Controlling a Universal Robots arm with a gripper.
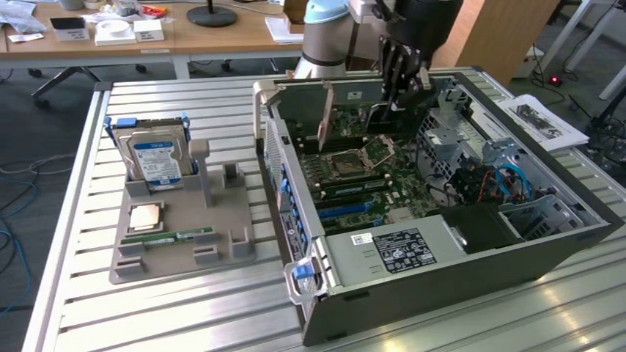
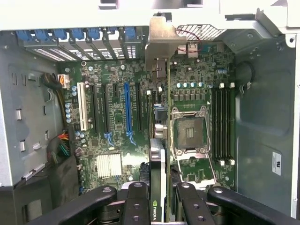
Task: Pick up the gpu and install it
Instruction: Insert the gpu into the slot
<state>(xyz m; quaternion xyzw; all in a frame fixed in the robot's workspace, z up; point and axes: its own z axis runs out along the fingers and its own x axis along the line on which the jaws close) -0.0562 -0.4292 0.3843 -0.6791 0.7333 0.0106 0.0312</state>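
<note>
The gpu stands on edge inside the open computer case, above the motherboard at the far end. My gripper comes down from above and is shut on the card's upper edge. In the wrist view the gpu shows edge-on between my dark fingers, its silver end bracket against the case's rear slot wall. It sits between the blue slot and the bare processor socket. Whether it is seated in a slot I cannot tell.
On the exterior view's left a grey holder carries a hard drive with a blue label, a square chip and a green memory stick. The power supply fills the case's near end. Cables lie at its right.
</note>
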